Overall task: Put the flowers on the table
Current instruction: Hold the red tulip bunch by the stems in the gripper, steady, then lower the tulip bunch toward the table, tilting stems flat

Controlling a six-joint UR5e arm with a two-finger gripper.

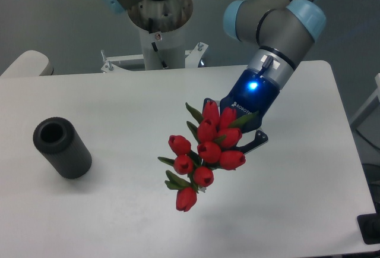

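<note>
The tool [246,142], marked "ROBOTIQ", grips the flowers [205,154] above the table [119,103].

My gripper [252,134] sat closed around the flowers [203,152], whose red buds fanned out ahead of my fingers toward the near-left and hid the patch of table [130,103] right beneath them. The only thing standing on the white top was a dark grey cylinder [61,148], well apart on the left side, with bare surface lying between it and the bunch. Bare tabletop also stretched along the near edge and to the right of me. Behind, my own arm [279,20] and its mounting post [159,32] closed off the far side.
</note>
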